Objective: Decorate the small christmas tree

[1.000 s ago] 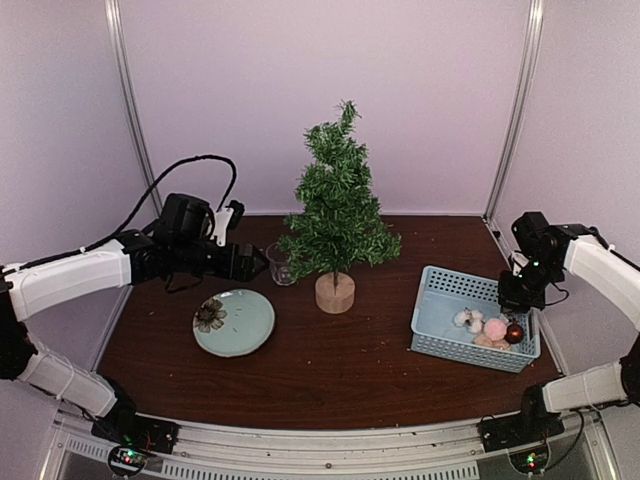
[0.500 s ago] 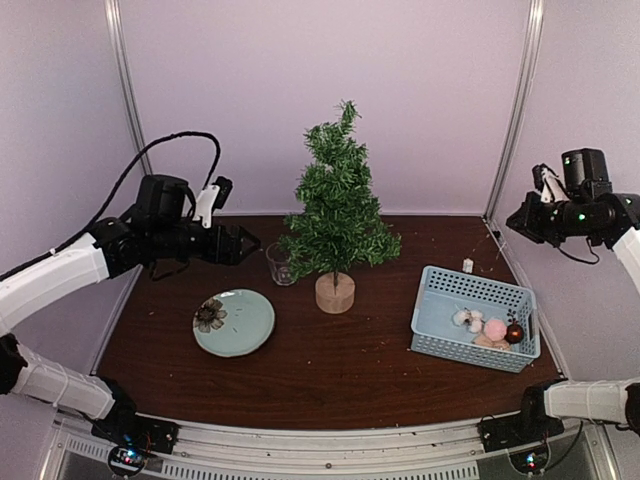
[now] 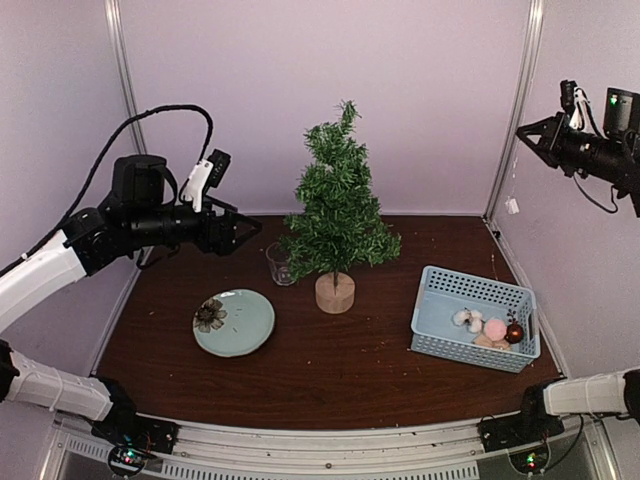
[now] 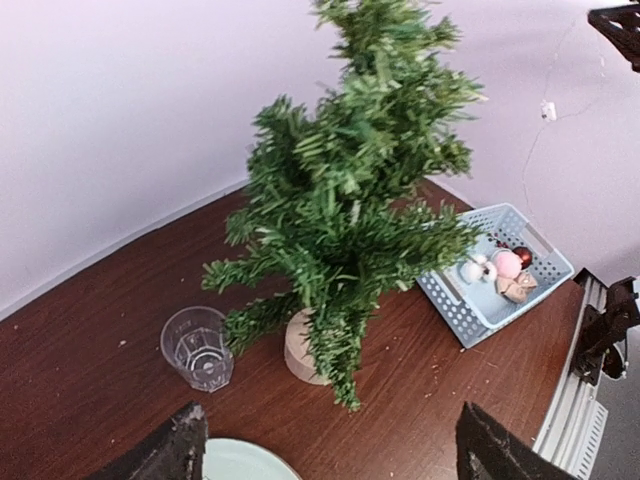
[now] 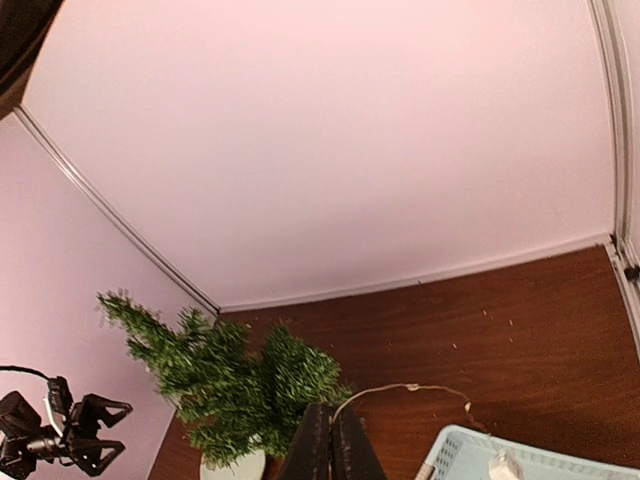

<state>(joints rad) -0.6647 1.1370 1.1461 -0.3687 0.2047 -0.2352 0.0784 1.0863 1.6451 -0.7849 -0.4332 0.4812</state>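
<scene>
The small christmas tree [image 3: 337, 210] stands bare on its round wood base [image 3: 335, 293] at mid-table; it also shows in the left wrist view [image 4: 350, 200] and the right wrist view [image 5: 230, 380]. My right gripper [image 3: 522, 130] is raised high at the far right, shut on a thin pale wire [image 5: 420, 388]. The wire [image 3: 514, 170] hangs down with a small white box [image 3: 511, 205] on it and trails toward the basket. My left gripper [image 3: 245, 228] is open and empty, level with the tree's lower branches, left of it and apart from it.
A blue basket [image 3: 440, 300] at the right holds white, pink and red ornaments [image 3: 490, 328]. A clear drinking glass [image 3: 279, 264] stands just left of the tree base. A pale green plate [image 3: 250, 330] with a flower print lies at front left. Walls enclose three sides.
My right gripper rose from the basket to high at the right, drawing the wire and its white box up. My left gripper lifted.
</scene>
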